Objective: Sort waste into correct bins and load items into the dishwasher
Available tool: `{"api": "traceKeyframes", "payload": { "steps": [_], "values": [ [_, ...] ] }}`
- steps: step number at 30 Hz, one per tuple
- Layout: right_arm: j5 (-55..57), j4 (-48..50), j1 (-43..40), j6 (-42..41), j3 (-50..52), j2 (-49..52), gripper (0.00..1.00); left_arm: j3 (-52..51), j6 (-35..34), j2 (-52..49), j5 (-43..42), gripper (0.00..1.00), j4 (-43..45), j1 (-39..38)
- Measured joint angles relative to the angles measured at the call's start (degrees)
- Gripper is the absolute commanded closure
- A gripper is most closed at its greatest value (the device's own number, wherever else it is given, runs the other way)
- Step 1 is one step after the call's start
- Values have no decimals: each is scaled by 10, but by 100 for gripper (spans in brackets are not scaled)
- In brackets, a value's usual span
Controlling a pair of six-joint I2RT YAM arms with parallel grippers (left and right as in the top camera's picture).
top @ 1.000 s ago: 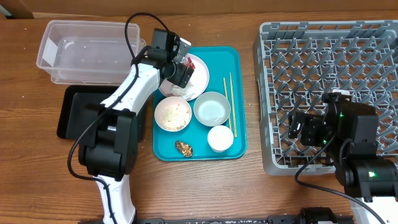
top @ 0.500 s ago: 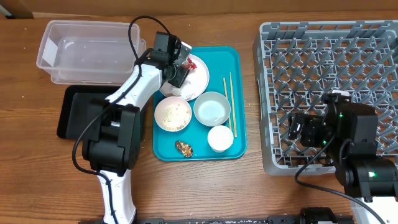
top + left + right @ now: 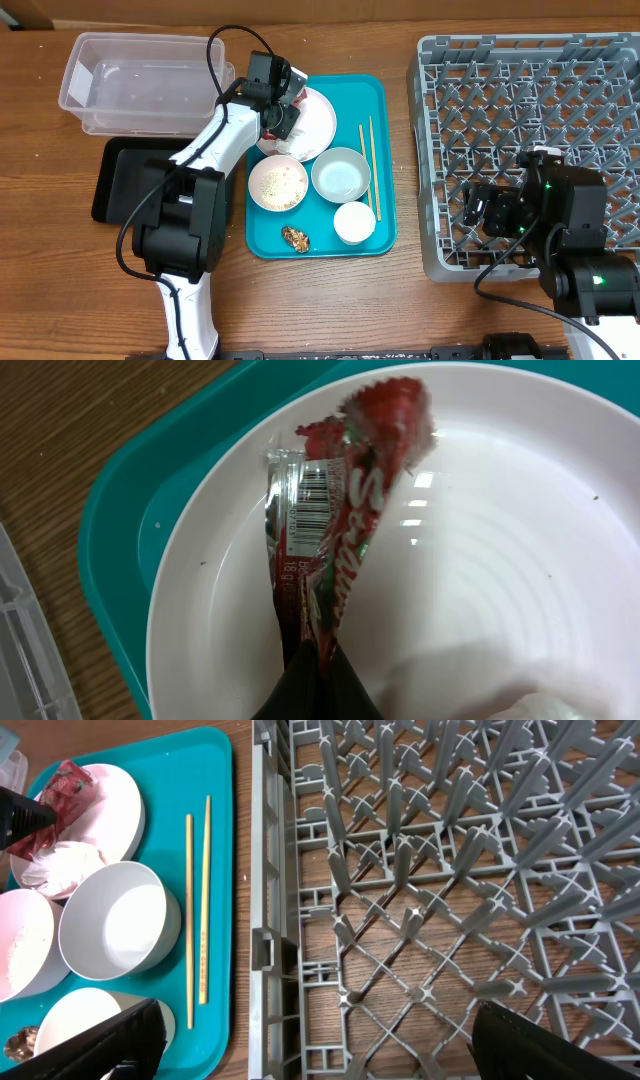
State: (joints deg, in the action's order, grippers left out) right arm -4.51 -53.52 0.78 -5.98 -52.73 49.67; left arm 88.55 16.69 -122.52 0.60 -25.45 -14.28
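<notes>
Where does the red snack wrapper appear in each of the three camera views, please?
Overhead: the red snack wrapper is a small red patch at the upper left of the teal tray.
Left wrist: the wrapper fills the centre, pinched by the left gripper at the bottom edge.
Right wrist: the wrapper sits in the top left corner.
Shared landmark: the white plate behind it.

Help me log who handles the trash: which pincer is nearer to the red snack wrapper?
Left. The left pincer is shut on the red snack wrapper over the white plate; the right pincer hangs open over the grey dish rack, well away.
</notes>
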Motion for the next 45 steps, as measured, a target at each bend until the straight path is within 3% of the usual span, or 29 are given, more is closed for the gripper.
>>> {"api": "traceKeyframes", "payload": {
  "steps": [10,19,24,32,35,37,38,39,40,45],
  "values": [
    [0,0,0,0,0,0,0,29,-13,10,22,96,-53,0],
    [0,-1,0,0,0,0,0,75,-70,120,23,96,-93,10],
    [0,-5,0,0,0,0,0,83,-111,158,23,96,-92,63],
    [0,-12,0,0,0,0,0,83,-156,122,27,95,-88,169],
    [0,-13,0,0,0,0,0,83,-164,98,27,74,-88,186],
    [0,-14,0,0,0,0,0,83,-169,88,27,71,-87,192],
    [0,-14,0,0,0,0,0,83,-172,85,27,62,-85,193],
    [0,-14,0,0,0,0,0,83,-171,84,26,42,-81,194],
    [0,-14,0,0,0,0,0,83,-171,84,26,30,-75,194],
    [0,-14,0,0,0,0,0,83,-178,84,21,18,-73,193]
  ]
}}
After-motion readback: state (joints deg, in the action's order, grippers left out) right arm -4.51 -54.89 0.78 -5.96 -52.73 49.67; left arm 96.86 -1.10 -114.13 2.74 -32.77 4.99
